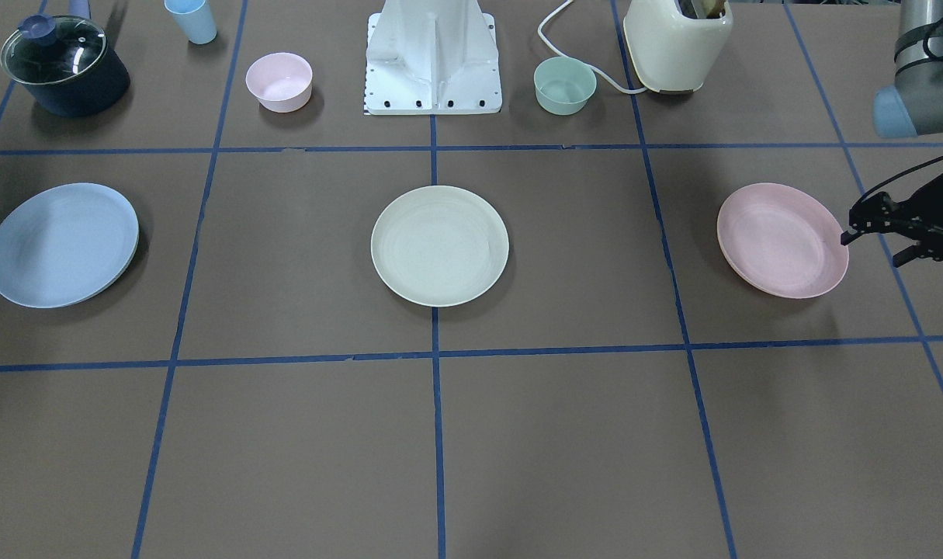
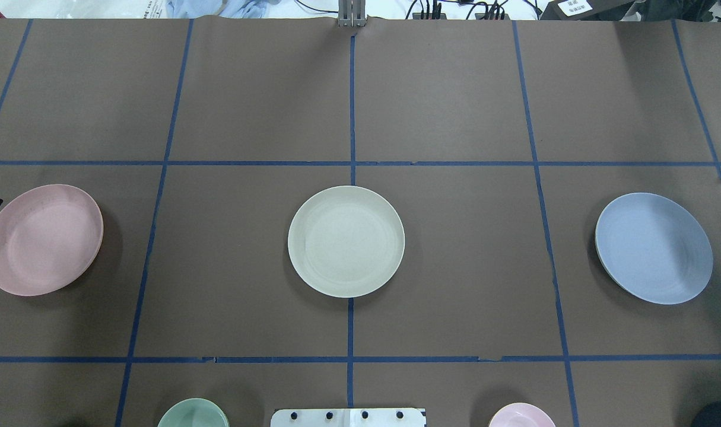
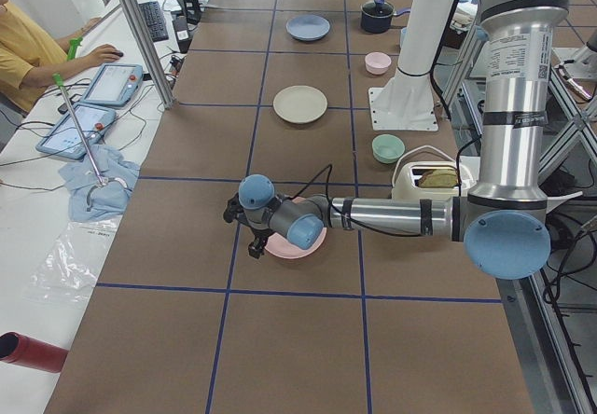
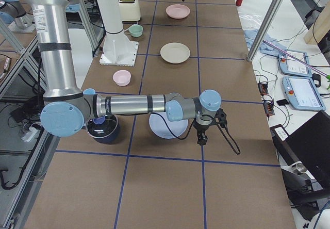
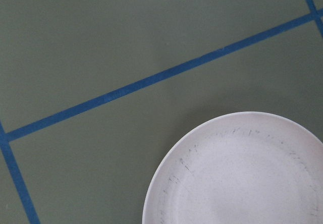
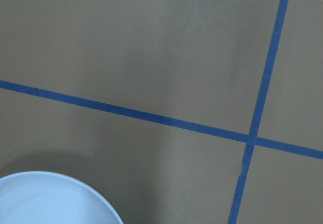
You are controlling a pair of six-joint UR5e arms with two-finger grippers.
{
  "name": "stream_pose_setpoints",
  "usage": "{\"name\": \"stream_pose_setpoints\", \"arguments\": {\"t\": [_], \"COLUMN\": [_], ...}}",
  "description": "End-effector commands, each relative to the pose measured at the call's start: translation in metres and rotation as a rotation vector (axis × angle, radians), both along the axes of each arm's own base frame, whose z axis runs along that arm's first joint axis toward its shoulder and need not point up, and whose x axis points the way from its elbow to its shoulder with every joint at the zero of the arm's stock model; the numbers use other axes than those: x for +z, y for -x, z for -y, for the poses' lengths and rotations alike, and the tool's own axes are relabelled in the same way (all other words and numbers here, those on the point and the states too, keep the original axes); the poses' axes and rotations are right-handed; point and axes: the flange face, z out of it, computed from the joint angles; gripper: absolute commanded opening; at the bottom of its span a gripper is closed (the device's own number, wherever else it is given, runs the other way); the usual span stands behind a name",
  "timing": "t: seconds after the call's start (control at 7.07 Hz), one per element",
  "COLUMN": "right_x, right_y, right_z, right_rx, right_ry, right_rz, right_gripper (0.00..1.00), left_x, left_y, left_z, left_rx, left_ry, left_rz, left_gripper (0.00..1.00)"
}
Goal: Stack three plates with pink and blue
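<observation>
On the surface (image 1: pixel 564 435), pink plate (image 1: pixel 781 241), cream plate (image 1: pixel 440 245) and blue plate (image 1: pixel 62 244) lie well apart, none stacked. Left gripper (image 1: pixel 875 244) spread just beside pink rim; right gripper (image 4: pixel 202 136) near blue, state: open. Next, probably: pinch pink rim, lift.

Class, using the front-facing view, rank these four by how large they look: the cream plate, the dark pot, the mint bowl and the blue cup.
1. cream plate
2. dark pot
3. mint bowl
4. blue cup, though the picture's top edge crops it, so its place is less sure.
</observation>
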Motion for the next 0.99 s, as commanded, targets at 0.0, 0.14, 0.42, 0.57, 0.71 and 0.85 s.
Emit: {"name": "stream_pose_setpoints", "arguments": {"t": [0.0,0.14,0.42,0.57,0.71,0.85], "right_x": [0.002,0.001,0.001,0.001,0.001,0.0], "right_y": [0.004,0.006,0.008,0.008,0.008,0.008], "right_z": [0.001,0.002,0.001,0.001,0.001,0.001], "right_rx": [-0.007,-0.014,-0.014,-0.013,-0.013,-0.013], "right_ry": [-0.028,-0.032,-0.029,-0.026,-0.024,-0.025], "right_rz": [0.007,0.007,0.007,0.008,0.013,0.013], "right_gripper": [1.0,1.0,1.0,1.0,1.0,1.0], "left_x": [0.038,0.04,0.043,0.042,0.043,0.042], "left_y": [-0.008,-0.012,-0.025,-0.026,-0.026,-0.028], "left_z": [-0.002,-0.004,-0.009,-0.009,-0.01,-0.014], "left_rx": [-0.033,-0.023,0.002,0.004,0.008,0.031], "left_ry": [0.039,0.04,0.06,0.057,0.065,0.094], "left_rz": [-0.022,-0.02,-0.02,-0.021,-0.028,-0.062], "left_gripper": [0.89,0.86,0.79,0.5,0.01,0.0]}}
